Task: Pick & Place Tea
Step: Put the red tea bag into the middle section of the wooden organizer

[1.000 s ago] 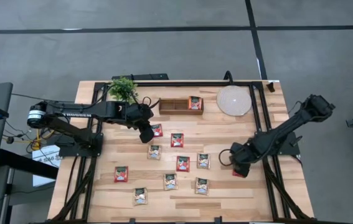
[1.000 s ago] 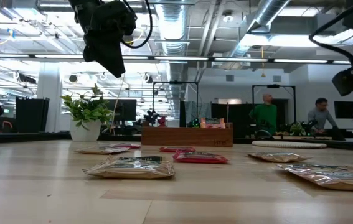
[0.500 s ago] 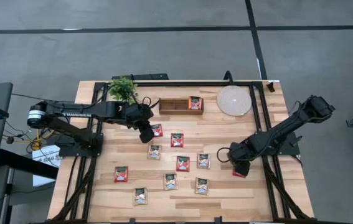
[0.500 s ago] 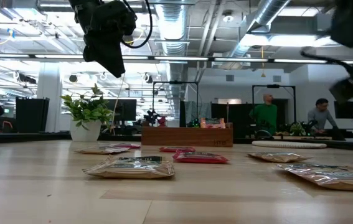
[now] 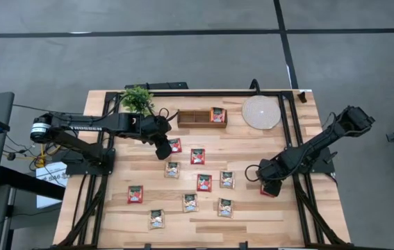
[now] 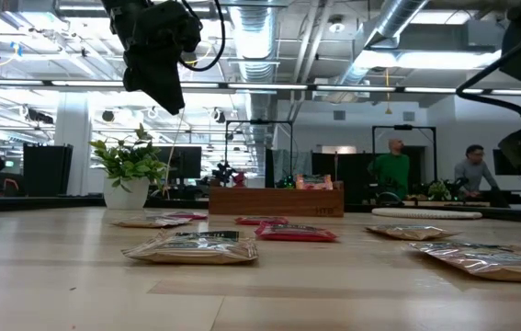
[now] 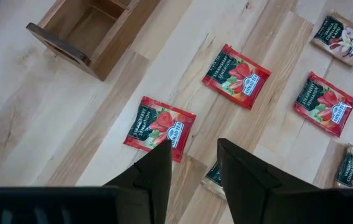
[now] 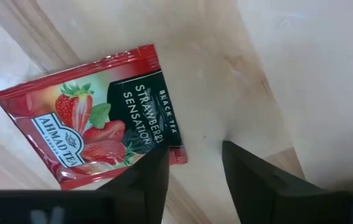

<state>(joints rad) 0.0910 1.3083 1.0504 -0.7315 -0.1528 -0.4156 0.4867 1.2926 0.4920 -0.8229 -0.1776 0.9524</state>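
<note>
Several tea sachets, red and pale, lie flat on the wooden table (image 5: 252,149); one red sachet (image 5: 217,114) sits in the right end compartment of the wooden tray (image 5: 193,118). My right gripper (image 8: 195,165) is open and points down, low over a red strawberry sachet (image 8: 95,134) near the table's right side (image 5: 267,192). That sachet lies mostly to one side of the fingers. My left gripper (image 7: 195,165) hangs open well above the table, beside another red sachet (image 7: 160,127) just below the tray. My right gripper has one finger (image 8: 154,177) standing at the strawberry sachet's corner (image 8: 175,152), coming from above. The finger itself hides the spot, so I cannot tell whether it touches. The sachet lies flat on the table.
A round pale disc (image 5: 261,112) lies at the far right and a potted plant (image 5: 137,99) stands at the far left. Black frame rails (image 5: 297,139) run along both table sides. People stand in the room beyond the table (image 6: 393,170).
My right gripper has sunk a little toward the red sachet under it. The left arm and all sachets have kept still.
</note>
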